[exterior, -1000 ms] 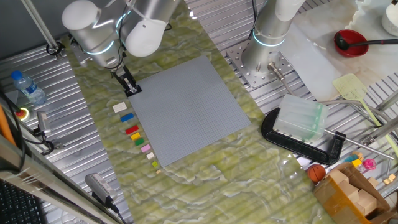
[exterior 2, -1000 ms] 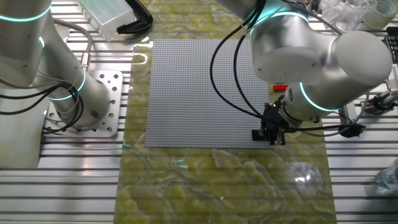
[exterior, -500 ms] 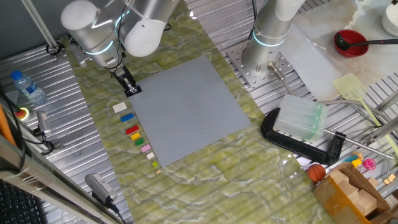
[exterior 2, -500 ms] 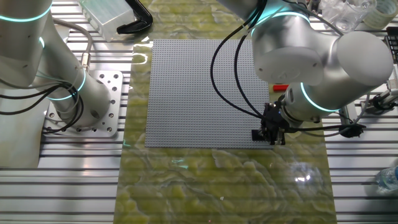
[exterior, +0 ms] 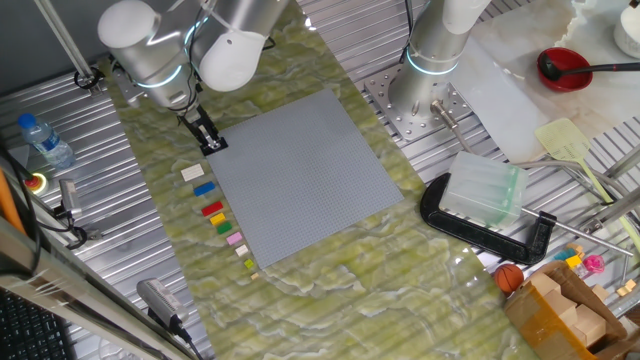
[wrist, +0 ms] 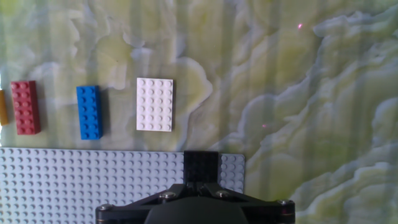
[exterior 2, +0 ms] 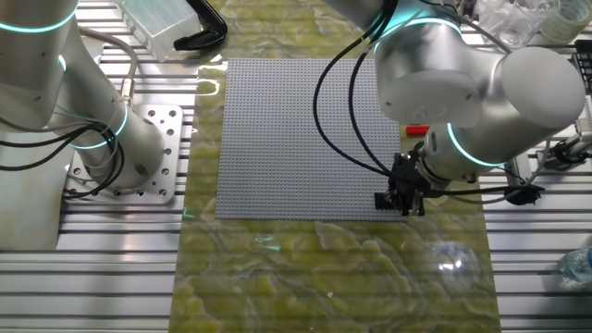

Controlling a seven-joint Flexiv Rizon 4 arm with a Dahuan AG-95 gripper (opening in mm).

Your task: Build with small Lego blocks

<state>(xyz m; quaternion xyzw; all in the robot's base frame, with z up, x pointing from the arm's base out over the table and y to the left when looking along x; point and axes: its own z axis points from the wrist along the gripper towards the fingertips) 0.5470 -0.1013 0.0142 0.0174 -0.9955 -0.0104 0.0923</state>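
Note:
My gripper stands low over the far-left corner of the grey baseplate, shut on a small black brick. In the hand view the black brick sits on the plate's corner, right in front of my gripper. The other fixed view shows the gripper at the plate's front right corner. Beside the plate on the mat lie a white brick, a blue brick and a red brick. The row continues with green, yellow and pink bricks.
A second robot arm's base stands behind the plate. A black clamp and a clear plastic box lie to the right. A water bottle lies at the left, a black ladle in a red bowl at the far right.

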